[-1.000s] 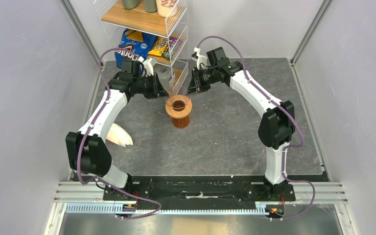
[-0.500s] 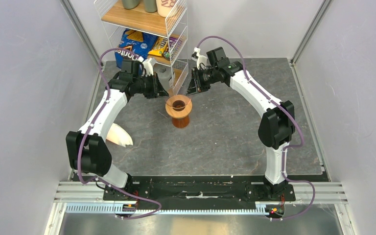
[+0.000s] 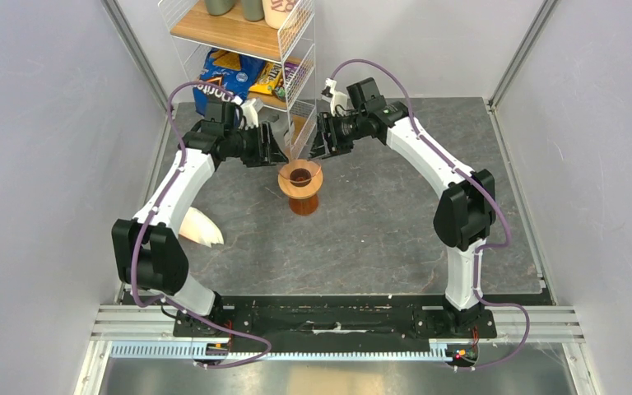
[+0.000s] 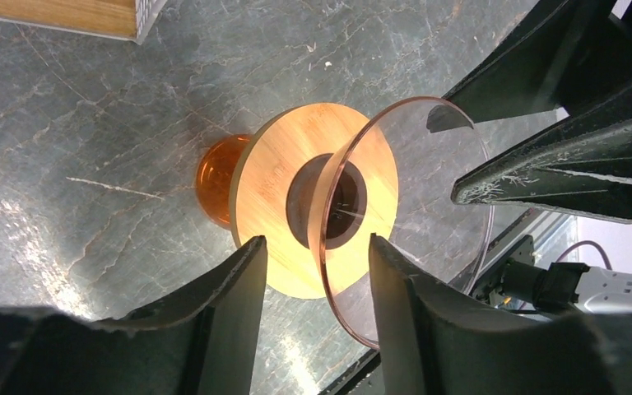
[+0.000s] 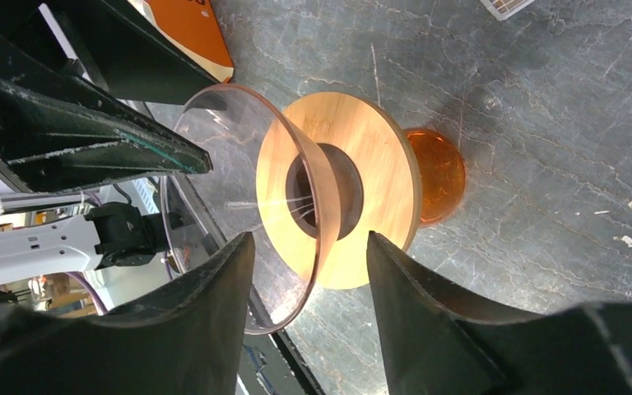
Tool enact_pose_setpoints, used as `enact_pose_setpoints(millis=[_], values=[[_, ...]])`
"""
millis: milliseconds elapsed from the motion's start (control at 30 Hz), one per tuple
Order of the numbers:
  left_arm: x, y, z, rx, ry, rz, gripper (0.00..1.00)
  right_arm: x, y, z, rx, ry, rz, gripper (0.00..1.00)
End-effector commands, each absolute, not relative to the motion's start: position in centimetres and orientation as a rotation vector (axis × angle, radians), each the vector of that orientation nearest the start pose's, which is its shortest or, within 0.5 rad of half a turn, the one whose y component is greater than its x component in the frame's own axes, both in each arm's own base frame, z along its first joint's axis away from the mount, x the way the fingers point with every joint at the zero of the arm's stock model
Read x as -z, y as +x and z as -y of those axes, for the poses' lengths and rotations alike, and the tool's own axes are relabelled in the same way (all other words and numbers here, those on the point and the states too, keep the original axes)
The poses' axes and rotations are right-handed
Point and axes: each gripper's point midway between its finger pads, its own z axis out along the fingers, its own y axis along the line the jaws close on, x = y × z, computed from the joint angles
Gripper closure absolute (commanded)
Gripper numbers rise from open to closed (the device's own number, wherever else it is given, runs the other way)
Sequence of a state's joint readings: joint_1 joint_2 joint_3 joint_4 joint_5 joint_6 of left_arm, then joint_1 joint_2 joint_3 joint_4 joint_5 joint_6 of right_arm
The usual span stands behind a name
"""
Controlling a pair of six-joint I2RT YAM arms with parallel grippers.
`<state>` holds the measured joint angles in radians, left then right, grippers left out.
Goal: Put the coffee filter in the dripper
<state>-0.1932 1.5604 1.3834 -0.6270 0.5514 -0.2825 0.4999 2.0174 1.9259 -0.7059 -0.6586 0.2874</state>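
The dripper (image 3: 300, 183) stands mid-table: a clear amber cone on a round wooden collar (image 4: 270, 185) with a dark centre hole, over an orange foot (image 5: 438, 173). My left gripper (image 3: 280, 151) is open at its left side. In the left wrist view the cone's rim passes between the fingers of the left gripper (image 4: 317, 247), close to the right finger. My right gripper (image 3: 313, 145) is open at the right side. In the right wrist view the rim runs between the fingers of the right gripper (image 5: 310, 243). Neither holds anything. No single coffee filter is in view.
A cream-white pile of stacked filters (image 3: 201, 227) lies on the table near the left arm. A wire shelf with snack bags (image 3: 247, 74) stands at the back, close behind both grippers. Grey walls close in the left and right sides.
Both grippers have opened at the dripper's cone. The dripper and the filter pile have not moved.
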Motion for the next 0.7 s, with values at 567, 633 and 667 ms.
enact_pose_setpoints(millis=[567,633,667], values=[[-31.6,31.6,11.3,0.767,0.314,-2.155,0.14,-34.3,35.2,-32.3,-1.128,-0.724,-2.009,0.03],[-31.7,29.4,10.9,0.729,0.466,-2.148,0.13,-34.6,34.2,-31.8,-1.125,-0.752,-1.991,0.03],[-31.5,28.4,9.8,0.688,0.503,-2.168,0.12,-34.8,33.4,-31.5,-1.124,-0.775,-1.980,0.03]])
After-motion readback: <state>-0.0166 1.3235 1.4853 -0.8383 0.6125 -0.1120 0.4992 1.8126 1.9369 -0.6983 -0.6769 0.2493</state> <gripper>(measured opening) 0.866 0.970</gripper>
